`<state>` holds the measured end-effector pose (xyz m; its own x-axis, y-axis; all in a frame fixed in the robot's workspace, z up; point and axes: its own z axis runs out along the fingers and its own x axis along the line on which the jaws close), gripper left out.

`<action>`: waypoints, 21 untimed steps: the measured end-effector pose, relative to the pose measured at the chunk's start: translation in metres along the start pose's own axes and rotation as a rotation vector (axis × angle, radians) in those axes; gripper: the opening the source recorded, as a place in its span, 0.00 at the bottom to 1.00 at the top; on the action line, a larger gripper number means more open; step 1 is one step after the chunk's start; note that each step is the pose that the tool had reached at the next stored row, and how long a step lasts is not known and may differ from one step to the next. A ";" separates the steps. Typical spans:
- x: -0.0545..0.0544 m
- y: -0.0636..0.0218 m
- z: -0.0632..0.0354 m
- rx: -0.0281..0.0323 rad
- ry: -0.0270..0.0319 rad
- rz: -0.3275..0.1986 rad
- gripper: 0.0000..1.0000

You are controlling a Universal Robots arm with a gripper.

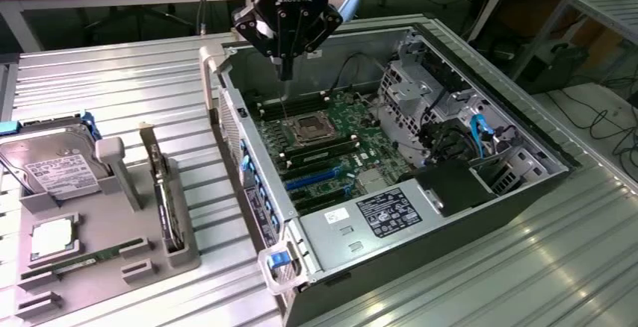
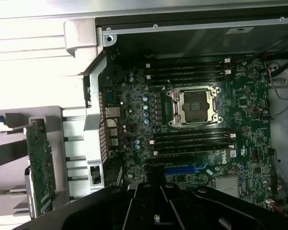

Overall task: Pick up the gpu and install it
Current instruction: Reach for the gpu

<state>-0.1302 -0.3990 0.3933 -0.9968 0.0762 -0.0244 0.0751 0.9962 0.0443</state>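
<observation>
Currently the end effector (image 1: pixel 285 69) hangs at the upper centre of the exterior view, its fingers pressed together and gripping nothing. It is above the open computer case (image 1: pixel 339 237) and over the motherboard (image 1: pixel 329 155), near the CPU socket (image 1: pixel 306 128). The gpu (image 1: pixel 164 200) stands on edge in a slot of the grey holder (image 1: pixel 100 222) on the ribbed metal tabletop (image 1: pixel 119 81), at the exterior view's left, well apart from the end effector. A hard drive (image 1: pixel 55 166) stands upright in the same holder, near the gpu.

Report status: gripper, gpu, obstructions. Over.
Gripper shut, above the motherboard. Gpu on edge in grey holder, untouched. Case wall between them.
</observation>
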 end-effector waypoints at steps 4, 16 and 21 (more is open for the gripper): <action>0.003 -0.0002 -0.0001 -0.0001 0.0000 0.000 0.11; 0.009 -0.0008 -0.0003 0.0000 0.0000 0.000 0.11; 0.011 -0.0015 -0.0004 0.0000 0.0000 0.000 0.11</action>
<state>-0.1417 -0.3996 0.3933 -0.9968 0.0763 -0.0244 0.0751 0.9962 0.0443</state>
